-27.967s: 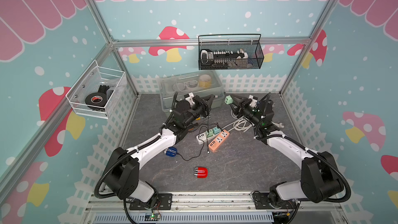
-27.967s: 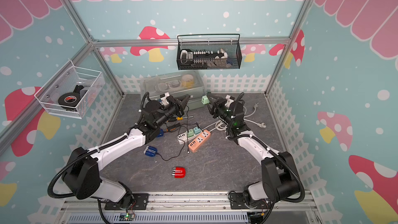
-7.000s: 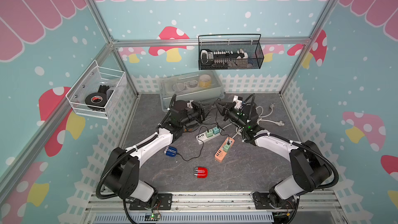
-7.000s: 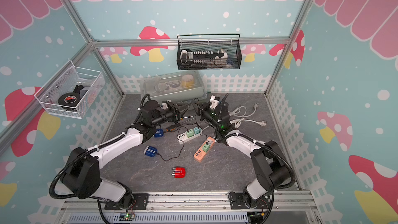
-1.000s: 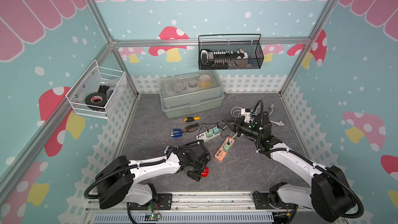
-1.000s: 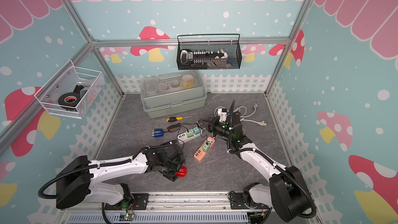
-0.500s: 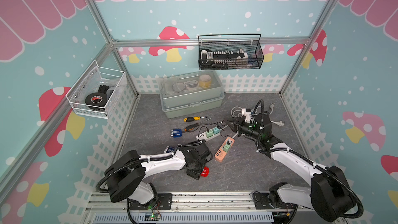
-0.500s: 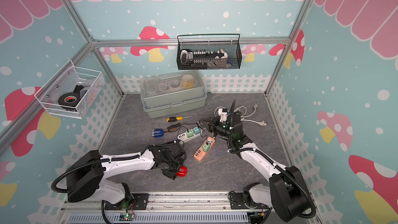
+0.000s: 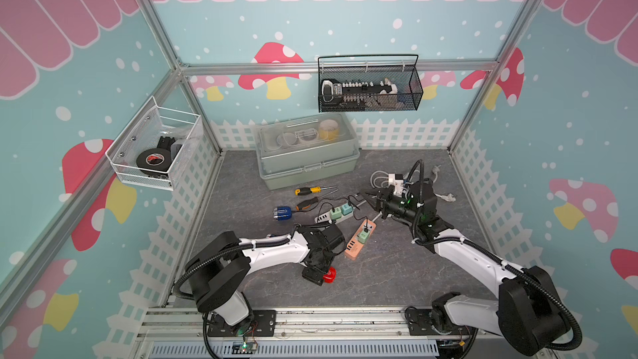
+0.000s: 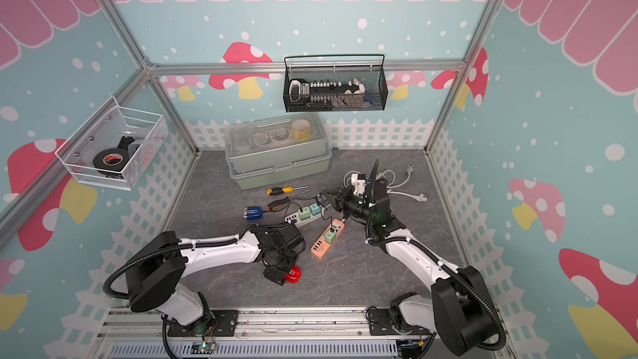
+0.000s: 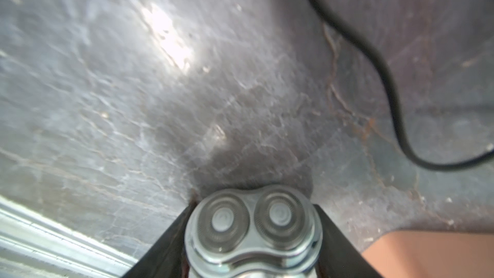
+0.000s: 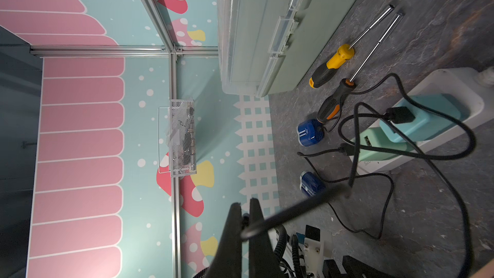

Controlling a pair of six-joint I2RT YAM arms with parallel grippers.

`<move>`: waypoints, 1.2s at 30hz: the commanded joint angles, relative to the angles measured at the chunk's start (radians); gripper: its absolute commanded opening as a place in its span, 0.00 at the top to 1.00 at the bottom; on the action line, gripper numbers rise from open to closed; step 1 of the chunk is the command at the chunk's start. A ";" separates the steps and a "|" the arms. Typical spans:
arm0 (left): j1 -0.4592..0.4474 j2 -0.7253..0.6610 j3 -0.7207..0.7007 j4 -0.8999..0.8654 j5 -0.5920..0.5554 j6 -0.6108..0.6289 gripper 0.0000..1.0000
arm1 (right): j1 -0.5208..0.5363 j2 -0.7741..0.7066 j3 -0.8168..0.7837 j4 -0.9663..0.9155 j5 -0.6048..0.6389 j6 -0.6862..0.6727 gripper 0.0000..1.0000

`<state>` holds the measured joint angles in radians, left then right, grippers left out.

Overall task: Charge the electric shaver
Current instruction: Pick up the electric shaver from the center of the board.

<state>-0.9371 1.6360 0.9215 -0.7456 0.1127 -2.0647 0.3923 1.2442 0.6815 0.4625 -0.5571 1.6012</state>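
Closed green toolbox (image 9: 307, 158) at the rear of the counter (image 9: 241, 184). Before it, a yellow-handled screwdriver (image 9: 309, 190) and an orange-and-black screwdriver (image 9: 306, 204) lie close together. Black mesh basket (image 9: 369, 107) on the back wall. White wire basket (image 9: 145, 176) with black tape roll (image 9: 142, 164) on the side wall.

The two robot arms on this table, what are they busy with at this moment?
The left claw is closed on the red shaver at the front of the grey table. The right claw pinches a thin black cable and holds it up near the orange power strip, which has a green adapter plugged in. The cable is not yet in the shaver.
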 commanded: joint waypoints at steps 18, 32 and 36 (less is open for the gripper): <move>0.015 0.066 0.020 -0.018 -0.010 -0.357 0.56 | -0.010 -0.011 -0.031 0.016 0.006 0.010 1.00; 0.095 -0.093 0.048 -0.029 -0.063 -0.284 1.00 | -0.020 -0.028 -0.026 -0.005 0.003 -0.058 1.00; 0.155 -0.207 0.075 -0.030 -0.059 -0.274 1.00 | -0.020 -0.047 -0.009 -0.016 0.048 -0.149 1.00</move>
<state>-0.8165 1.5066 0.9535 -0.7647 0.0776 -2.0647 0.3782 1.2293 0.6571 0.4381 -0.5442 1.5360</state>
